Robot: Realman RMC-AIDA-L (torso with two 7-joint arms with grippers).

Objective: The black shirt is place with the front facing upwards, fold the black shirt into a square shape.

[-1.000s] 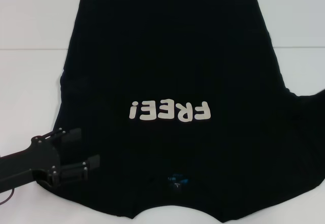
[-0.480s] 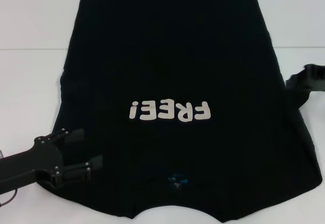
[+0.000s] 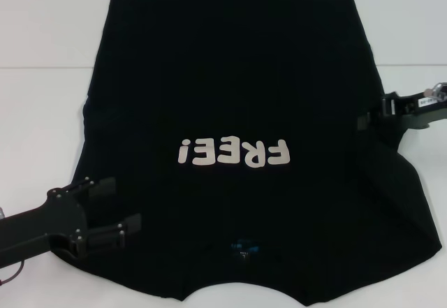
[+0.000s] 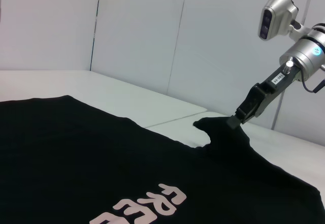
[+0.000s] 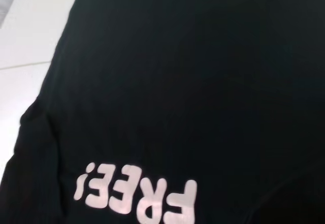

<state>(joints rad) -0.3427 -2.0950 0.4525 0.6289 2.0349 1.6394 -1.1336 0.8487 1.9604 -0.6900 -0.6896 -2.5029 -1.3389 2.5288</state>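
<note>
The black shirt (image 3: 230,77) lies spread on the white table (image 3: 42,35), with its white "FREE!" lettering (image 3: 234,153) facing up and its blue neck label (image 3: 242,247) near me. My left gripper (image 3: 119,207) is open, low over the shirt's near left edge. My right gripper (image 3: 374,118) is shut on the shirt's right sleeve and holds it lifted over the shirt's right side. The left wrist view shows that pinch (image 4: 235,121) with the cloth pulled up into a peak. The right wrist view shows shirt, lettering and some white table.
White table shows on the left (image 3: 35,126) and far right (image 3: 412,35) of the shirt. A thin seam (image 3: 42,67) crosses the tabletop. White wall panels (image 4: 142,31) stand behind the table.
My right gripper has come in from the right with the right sleeve, dragging it inward over the shirt's side. The left gripper has hardly moved.
</note>
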